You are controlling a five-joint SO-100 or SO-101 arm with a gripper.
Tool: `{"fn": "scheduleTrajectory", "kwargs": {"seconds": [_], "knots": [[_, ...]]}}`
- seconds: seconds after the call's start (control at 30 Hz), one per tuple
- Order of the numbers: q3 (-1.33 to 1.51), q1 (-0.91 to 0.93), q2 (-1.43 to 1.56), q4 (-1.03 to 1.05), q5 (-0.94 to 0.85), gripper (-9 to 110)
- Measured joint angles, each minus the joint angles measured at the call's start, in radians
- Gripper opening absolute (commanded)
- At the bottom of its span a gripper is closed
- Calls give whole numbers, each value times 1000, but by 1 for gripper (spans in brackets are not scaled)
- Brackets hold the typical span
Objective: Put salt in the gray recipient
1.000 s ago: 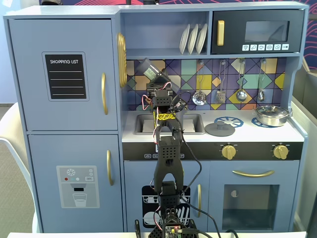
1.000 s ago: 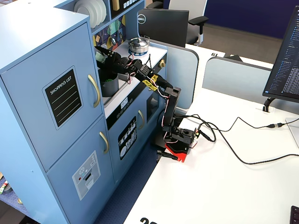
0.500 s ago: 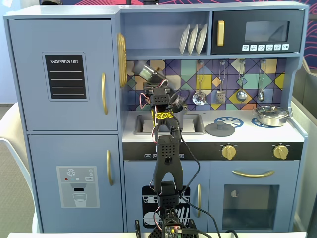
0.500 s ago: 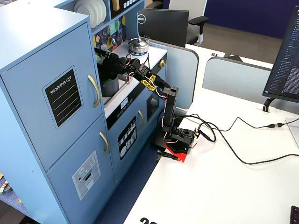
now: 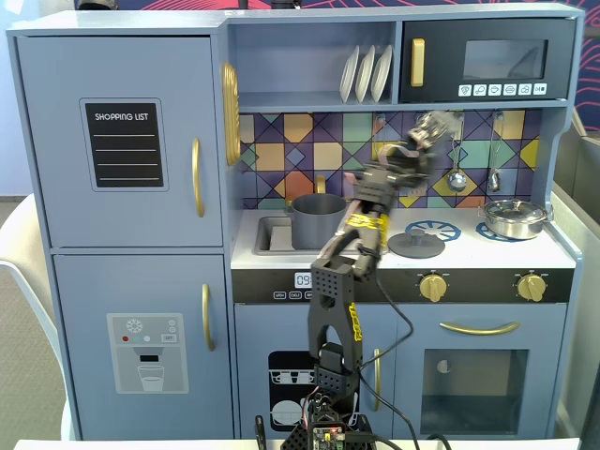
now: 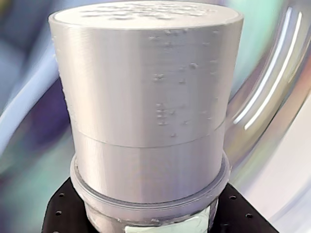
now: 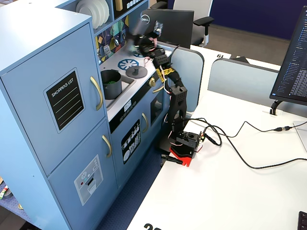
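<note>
One pincer grasps the salt aloft; the pot sits well below-left, so grains may miss.

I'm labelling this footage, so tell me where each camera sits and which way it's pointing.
A fixed view: faces the toy kitchen head-on; whole arm, gray pot in the sink.
Wrist view: rides the gripper, filled by the salt shaker; only black gripper parts show.
Another fixed view: high, off the kitchen's side, looking across the white desk; whole arm.
Shared by both fixed views: pot, lid.

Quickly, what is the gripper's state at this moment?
Gripper: closed on the salt, lifted above the stove top.
</note>
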Motion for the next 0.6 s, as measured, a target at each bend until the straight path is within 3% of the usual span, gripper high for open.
{"fn": "scheduleTrajectory", "kwargs": {"seconds": [0.07, 0.2, 0.6], "knots": [[8, 67, -11, -34, -204, 0], [115, 133, -8, -152, -416, 0], [428, 150, -11, -445, -494, 0]]}}
